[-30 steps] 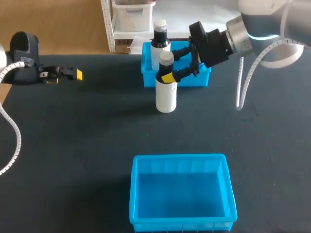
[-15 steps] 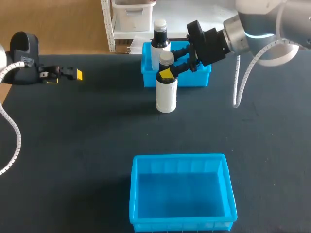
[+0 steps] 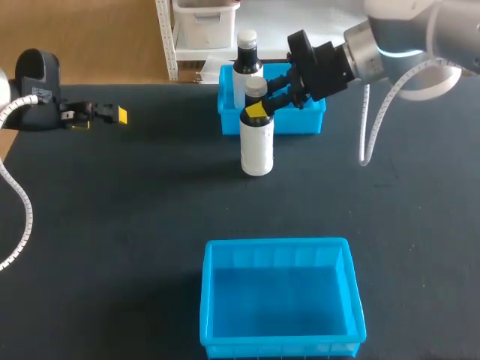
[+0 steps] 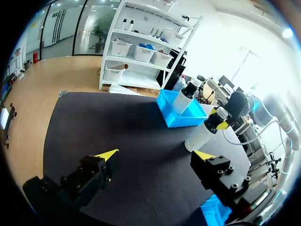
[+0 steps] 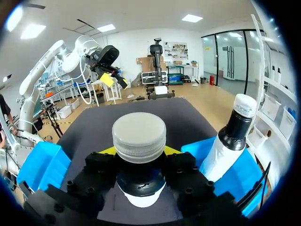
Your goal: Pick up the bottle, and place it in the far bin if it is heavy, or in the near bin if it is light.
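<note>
- Jaws of the right gripper (image 3: 258,106) are closed on the neck of the bottle (image 3: 256,142), one finger on each side just under its pale cap. The right wrist view shows the same hold, with the cap rising above the right gripper's black fingers.
- Since a second ago this gripper has closed from wide open onto the bottle's neck below the cap, and shifted only slightly.
- The cap sits about as high as before, and the base has hardly moved. I cannot tell whether the bottle has left the table (image 3: 135,210) or is still resting on it.
- The bottle stands upright just in front of the far bin (image 3: 300,122), on that bin's near side and well apart from the near bin (image 3: 276,244).
- A second bottle (image 3: 246,56) with a dark neck already stands in the far bin's left part.
- The left gripper (image 4: 156,155) has not moved: it hangs far out at the left over bare table, its fingers spread wide and holding nothing.
- For the task, the grasp looks settled and the lift is only beginning, so the weight is probably only now being felt.
- The choice of bin is still open. A hold this high on the neck could let the bottle swing or slip if it is heavy.
</note>
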Available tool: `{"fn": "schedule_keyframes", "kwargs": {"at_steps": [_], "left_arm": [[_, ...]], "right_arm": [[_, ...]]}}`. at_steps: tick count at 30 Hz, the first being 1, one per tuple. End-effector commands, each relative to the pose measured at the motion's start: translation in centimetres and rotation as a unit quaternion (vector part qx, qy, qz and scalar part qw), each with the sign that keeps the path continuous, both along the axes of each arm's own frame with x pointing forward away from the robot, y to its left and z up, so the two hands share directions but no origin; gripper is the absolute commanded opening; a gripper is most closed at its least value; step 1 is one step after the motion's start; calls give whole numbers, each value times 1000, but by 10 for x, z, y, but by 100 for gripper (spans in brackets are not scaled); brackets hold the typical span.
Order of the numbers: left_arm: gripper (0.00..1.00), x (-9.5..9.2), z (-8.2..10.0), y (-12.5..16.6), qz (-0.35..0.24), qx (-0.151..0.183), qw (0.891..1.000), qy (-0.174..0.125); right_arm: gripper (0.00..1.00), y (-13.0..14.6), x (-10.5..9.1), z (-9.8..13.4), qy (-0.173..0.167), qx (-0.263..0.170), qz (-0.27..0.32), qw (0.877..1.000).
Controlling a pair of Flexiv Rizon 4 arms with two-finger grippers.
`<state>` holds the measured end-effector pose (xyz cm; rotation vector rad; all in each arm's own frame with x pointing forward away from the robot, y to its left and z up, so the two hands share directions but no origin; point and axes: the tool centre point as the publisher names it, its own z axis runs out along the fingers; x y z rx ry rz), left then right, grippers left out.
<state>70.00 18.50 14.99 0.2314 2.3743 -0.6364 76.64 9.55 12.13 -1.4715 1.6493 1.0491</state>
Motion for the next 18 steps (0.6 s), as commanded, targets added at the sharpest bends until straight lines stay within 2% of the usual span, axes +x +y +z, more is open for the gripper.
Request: {"fn": "schedule_keyframes", "kwargs": {"at_steps": [1,18], "left_arm": [[100,0,0,0,0,0,1000,0],[100,0,0,0,0,0,1000,0]], "right_arm": [[43,-11,-7,10,-6,-3,-6,1000],[43,-80,-16,67,-18,-11,-50,999]]}}
